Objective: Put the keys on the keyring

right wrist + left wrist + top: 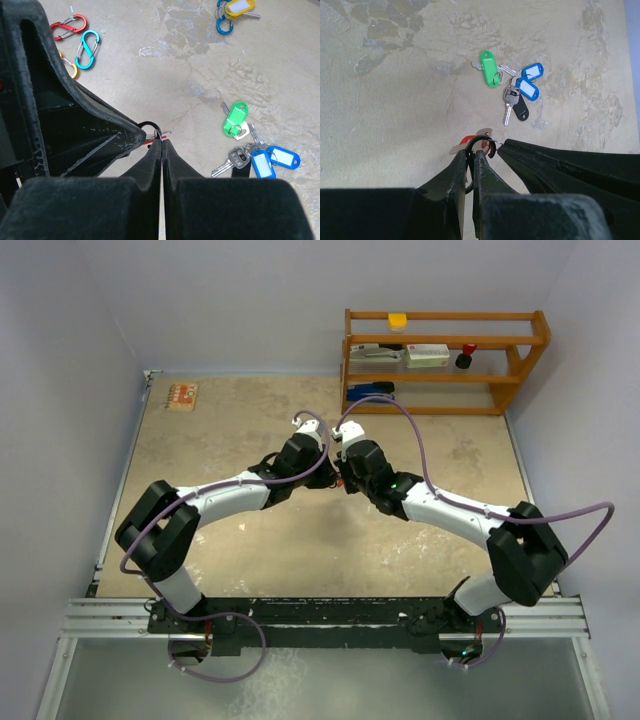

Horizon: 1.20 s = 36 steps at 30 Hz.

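Holding the keyring (483, 132) mid-table, my left gripper (472, 152) pinches it, a red key (465, 141) right beside it. My right gripper (161, 142) is pressed together, tips at the ring. More keys (512, 90), tagged green, blue and black, lie loose on the table (395, 100); clips (75, 35) sit well apart.
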Tool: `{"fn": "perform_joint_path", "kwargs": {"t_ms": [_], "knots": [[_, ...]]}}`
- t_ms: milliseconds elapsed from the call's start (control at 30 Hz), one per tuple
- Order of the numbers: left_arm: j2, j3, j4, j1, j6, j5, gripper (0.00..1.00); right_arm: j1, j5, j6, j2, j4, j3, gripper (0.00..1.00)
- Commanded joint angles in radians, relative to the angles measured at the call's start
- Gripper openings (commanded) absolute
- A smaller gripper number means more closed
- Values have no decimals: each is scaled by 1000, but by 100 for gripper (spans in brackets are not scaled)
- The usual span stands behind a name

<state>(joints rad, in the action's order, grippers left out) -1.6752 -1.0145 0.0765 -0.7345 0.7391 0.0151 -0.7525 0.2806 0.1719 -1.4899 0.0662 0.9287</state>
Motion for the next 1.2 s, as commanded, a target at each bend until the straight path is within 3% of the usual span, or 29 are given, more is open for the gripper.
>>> {"fn": "perform_joint_path", "kwargs": {"t_ms": [0, 1100, 1133, 1167], "knots": [[54, -11, -1, -5, -21, -6, 0, -2, 45, -4, 48, 34, -5, 0], [35, -1, 31, -4, -53, -135, 0, -4, 123, -22, 98, 126, -82, 0], [34, -3, 31, -5, -55, -141, 1, -3, 126, -23, 100, 128, -83, 0], [31, -5, 29, -5, -56, -144, 11, -3, 127, -23, 101, 129, -85, 0]]}}
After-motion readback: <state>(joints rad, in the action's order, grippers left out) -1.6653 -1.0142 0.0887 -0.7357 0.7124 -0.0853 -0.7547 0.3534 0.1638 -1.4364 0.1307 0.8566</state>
